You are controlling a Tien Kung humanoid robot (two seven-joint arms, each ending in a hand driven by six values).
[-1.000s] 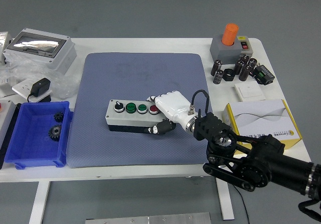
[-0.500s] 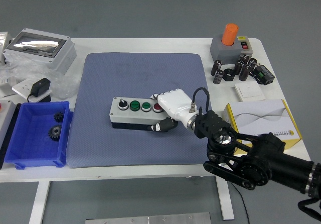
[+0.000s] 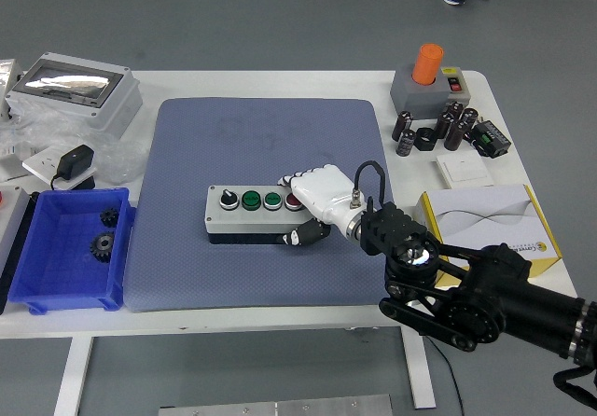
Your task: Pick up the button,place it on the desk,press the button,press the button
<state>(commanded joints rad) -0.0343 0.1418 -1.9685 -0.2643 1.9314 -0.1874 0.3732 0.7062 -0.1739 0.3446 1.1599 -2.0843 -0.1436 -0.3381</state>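
A grey button box with a black knob, two green buttons and a red button lies on the blue-grey mat in the middle of the table. My right hand, white with black fingertips, grips the box's right end. Its fingers lie over the top by the red button and its thumb presses the front side. The black right arm comes in from the lower right. My left hand is out of view.
A blue bin with gears stands at the left. A grey case and a black adapter lie at the back left. An orange-topped switch box, dark capacitors and a white-yellow box are at the right.
My right hand has shifted the button box a little to the right on the mat, still gripping its right end.
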